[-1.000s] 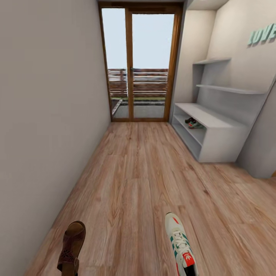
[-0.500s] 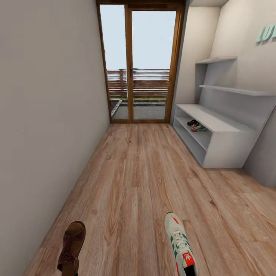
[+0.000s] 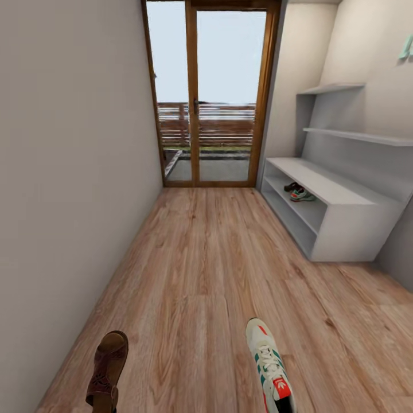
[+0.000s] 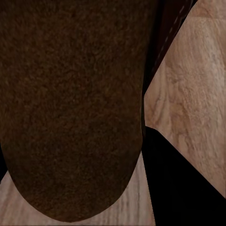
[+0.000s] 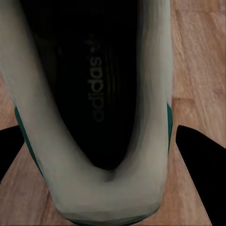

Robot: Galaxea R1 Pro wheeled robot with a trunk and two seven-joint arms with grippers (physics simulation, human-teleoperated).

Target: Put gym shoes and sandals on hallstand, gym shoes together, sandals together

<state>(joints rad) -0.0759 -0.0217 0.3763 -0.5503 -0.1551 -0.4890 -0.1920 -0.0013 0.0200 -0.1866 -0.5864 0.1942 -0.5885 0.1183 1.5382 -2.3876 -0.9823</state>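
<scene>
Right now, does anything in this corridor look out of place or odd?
Nothing looks damaged or spilled. A sandal and a gym shoe sit low in the head view, and shoes already lie on the hallstand shelf.

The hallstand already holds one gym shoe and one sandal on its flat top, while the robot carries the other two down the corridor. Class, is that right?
Not quite. In the head view the gym shoe and sandal already stored sit inside the upper open shelf slot of the hallstand, under the flat top, not on it. The rest holds: a second sandal and gym shoe are carried low at the near edge.
</scene>
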